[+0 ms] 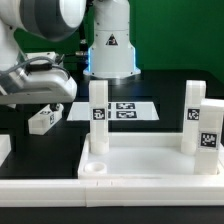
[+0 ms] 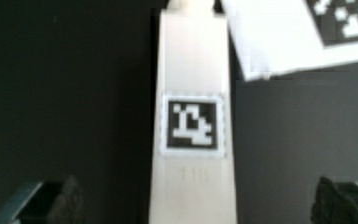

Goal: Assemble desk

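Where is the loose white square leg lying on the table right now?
In the exterior view, the white square leg lies on the black table at the left, under the gripper.

Black tabletop surface (image 1: 165, 88) carrying the white desk tabletop (image 1: 150, 165) in the foreground, rim up, with three tagged legs standing in it. Behind that, flat on the black, the marker board (image 1: 118, 110) with its tags, just in front of the arm's white base (image 1: 110, 50). On the exterior view's left, one loose tagged leg (image 1: 43, 119) lying on its side, apart from both boards; also a white piece at the left edge (image 1: 4, 150), too cropped to identify.
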Motion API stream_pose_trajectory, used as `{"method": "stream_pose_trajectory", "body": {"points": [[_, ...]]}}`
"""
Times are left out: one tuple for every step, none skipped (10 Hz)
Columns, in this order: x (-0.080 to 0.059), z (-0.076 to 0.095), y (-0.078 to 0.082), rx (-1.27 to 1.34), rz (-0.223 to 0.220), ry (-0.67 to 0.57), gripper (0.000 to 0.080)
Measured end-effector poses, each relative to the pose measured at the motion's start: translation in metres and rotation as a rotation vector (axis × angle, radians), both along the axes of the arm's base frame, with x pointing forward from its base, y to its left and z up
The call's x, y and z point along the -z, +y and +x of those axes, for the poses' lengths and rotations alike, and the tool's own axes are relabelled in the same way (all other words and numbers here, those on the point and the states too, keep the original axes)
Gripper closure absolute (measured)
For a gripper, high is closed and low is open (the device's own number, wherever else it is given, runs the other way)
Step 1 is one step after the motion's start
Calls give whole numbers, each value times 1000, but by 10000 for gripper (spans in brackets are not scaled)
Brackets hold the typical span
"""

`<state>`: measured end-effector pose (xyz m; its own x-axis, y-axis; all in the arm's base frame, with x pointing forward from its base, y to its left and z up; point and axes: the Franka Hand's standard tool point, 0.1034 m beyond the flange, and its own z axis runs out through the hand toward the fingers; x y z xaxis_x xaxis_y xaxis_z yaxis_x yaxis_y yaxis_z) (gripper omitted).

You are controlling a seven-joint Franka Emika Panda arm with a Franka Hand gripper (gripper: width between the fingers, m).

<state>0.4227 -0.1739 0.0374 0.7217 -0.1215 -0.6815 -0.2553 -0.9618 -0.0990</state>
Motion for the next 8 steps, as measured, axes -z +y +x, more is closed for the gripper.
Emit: {"method": "stream_pose_trajectory", "body": {"points": [[8,-7,4,50,-4,68,151],[11,-8,7,88,2,127,151],[12,-4,7,110,-2,166,151],[18,-1,2,117,-15,172,151],[23,0,0,112,-28,150,151],[22,-1,0,113,-27,152,151],[22,-1,0,115,-27,152,151],[22,-3,-1,123,-25,162,151]]}}
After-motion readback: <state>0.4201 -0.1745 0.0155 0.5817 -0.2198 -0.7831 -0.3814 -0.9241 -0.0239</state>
